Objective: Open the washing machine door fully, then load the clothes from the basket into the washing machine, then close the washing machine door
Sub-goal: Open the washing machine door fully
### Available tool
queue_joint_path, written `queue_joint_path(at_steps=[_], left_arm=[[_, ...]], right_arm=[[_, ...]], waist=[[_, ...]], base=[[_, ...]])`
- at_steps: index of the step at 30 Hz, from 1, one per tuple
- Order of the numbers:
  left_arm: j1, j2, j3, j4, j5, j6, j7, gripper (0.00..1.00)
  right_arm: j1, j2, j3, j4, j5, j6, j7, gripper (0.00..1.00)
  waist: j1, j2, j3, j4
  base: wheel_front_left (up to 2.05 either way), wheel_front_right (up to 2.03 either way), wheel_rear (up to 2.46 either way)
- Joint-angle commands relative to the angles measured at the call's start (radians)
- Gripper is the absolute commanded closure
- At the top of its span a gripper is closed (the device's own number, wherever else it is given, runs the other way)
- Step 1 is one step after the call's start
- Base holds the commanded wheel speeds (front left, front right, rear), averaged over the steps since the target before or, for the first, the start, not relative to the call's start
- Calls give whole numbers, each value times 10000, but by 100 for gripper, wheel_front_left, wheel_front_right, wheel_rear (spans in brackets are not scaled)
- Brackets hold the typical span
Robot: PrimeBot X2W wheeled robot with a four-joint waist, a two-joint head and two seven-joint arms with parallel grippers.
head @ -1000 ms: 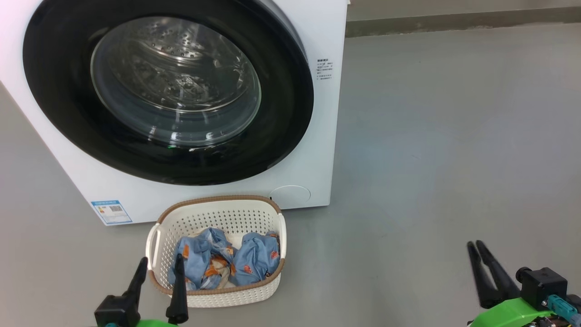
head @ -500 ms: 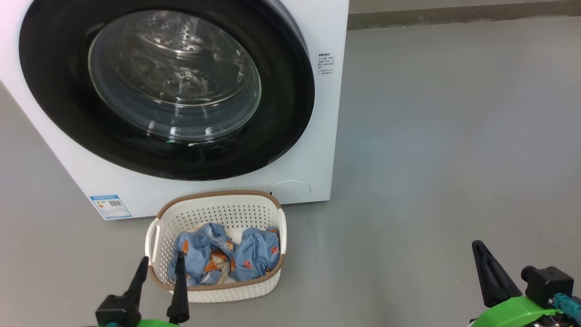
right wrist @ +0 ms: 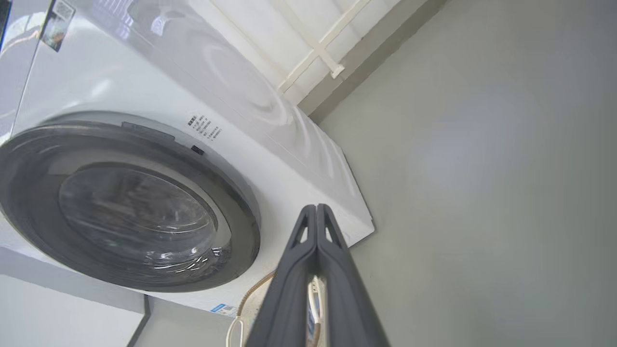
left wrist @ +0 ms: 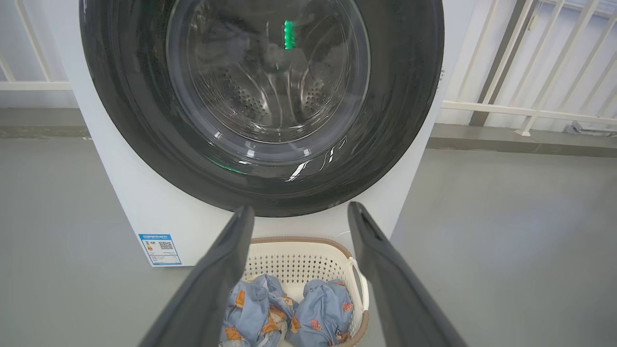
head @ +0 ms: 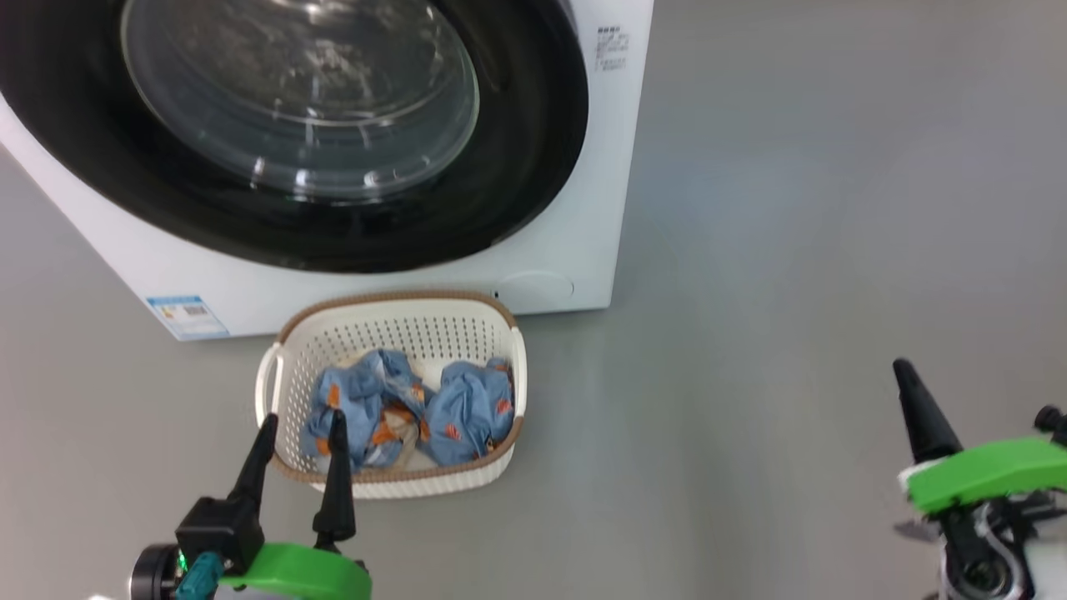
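White washing machine (head: 575, 250) is standing on the grey floor (head: 792, 250); its door (head: 300, 92) is sitting shut against the front, with the steel drum (left wrist: 270, 91) showing through the glass. Basket (head: 400, 321) is resting on the floor just in front of the machine, below the door, and is holding the clothes (head: 408, 408) in two bunches. My left gripper (head: 303, 419) is hovering at the basket's near edge, jaws spread wide, gripping nothing. My right gripper (head: 904, 371) is hanging well off to the right over bare floor, fingers pressed together, empty.
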Motion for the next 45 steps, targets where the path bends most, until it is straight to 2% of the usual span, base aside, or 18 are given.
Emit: queue_joint_path(at_steps=[1, 8, 11, 15, 22, 32, 45], left_arm=[[-448, 61, 270, -309, 98, 102, -123, 0], [-894, -21, 192, -491, 214, 132, -123, 0], [-1097, -48, 148, -550, 254, 137, -123, 0], [-1369, -75, 37, -607, 269, 151, -123, 0], [-1831, -97, -181, -677, 219, 211, -124, 0], [-2458, -101, -532, -806, 49, 381, -124, 0], [-2950, -102, -892, -968, -158, 573, -124, 0]], right_arm=[[-552, -37, 57, -117, 666, 16, 301, 100], [-2295, 121, -980, 1097, 4299, 16, 2536, 100], [-3145, 156, -1262, 1905, 5357, 16, 3566, 100], [-4388, 72, -1487, 2864, 6120, 16, 4502, 100], [-6552, -103, -1565, 3999, 6636, 16, 5253, 100], [-9222, -224, -1344, 4781, 6762, 16, 5727, 100], [-12297, -393, -482, 6449, 5817, 16, 6080, 100]], waist=[[0, 0, 468, 117], [0, 0, 1274, 284], [0, 0, 1572, 365], [0, 0, 1982, 496], [0, 0, 2664, 738], [0, 0, 3465, 1028], [0, 0, 4166, 1452]], base=[[0, 0, 0], [0, 0, 0], [0, 0, 0], [0, 0, 0], [0, 0, 0], [0, 0, 0], [0, 0, 0]])
